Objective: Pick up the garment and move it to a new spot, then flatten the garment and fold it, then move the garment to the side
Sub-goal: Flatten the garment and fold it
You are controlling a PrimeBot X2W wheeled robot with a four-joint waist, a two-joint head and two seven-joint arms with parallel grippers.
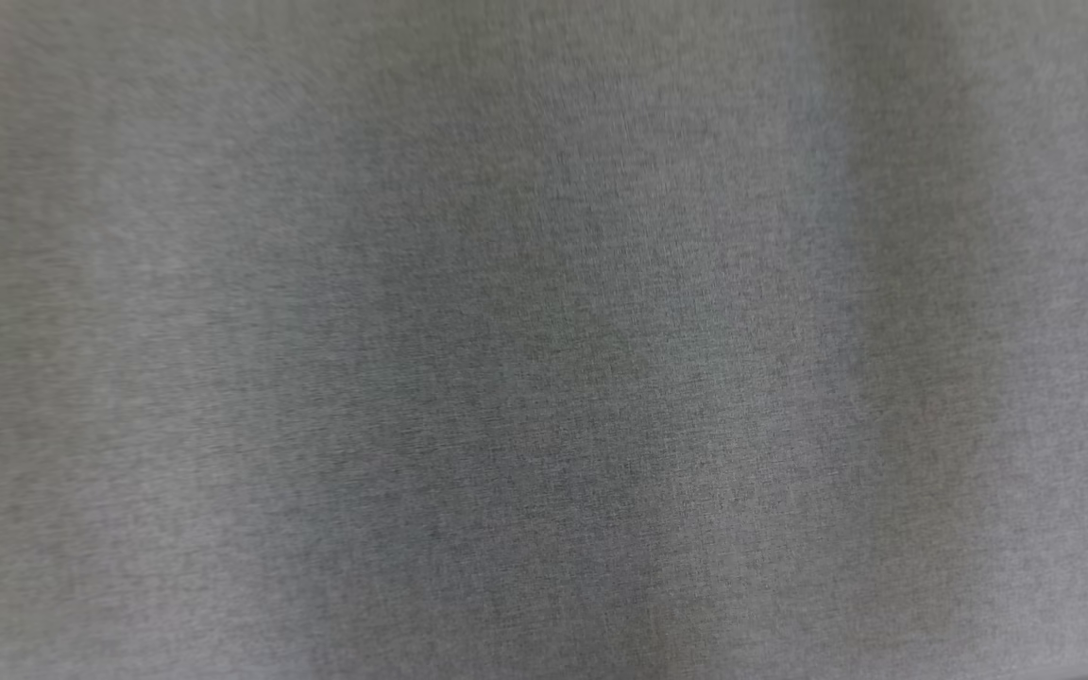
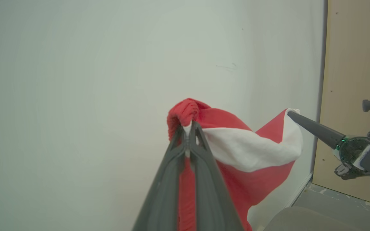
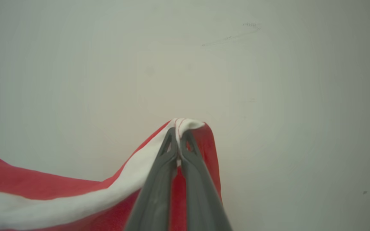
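The garment (image 2: 252,150) is red with a broad white band and hangs in the air in front of a pale wall. My left gripper (image 2: 188,126) is shut on a bunched red ribbed edge of it. My right gripper (image 3: 178,132) is shut on a white stitched edge of the garment (image 3: 75,199), which sags away to the left in the right wrist view. The right gripper (image 2: 290,113) shows at the right in the left wrist view, pinching the far corner, so the cloth is stretched between both grippers.
A plain grey woven surface (image 1: 544,340) lies in the blurred head view. The pale wall (image 2: 75,80) stands close behind the garment. A tan wooden panel (image 2: 358,80) and grey floor (image 2: 332,202) lie at the right in the left wrist view.
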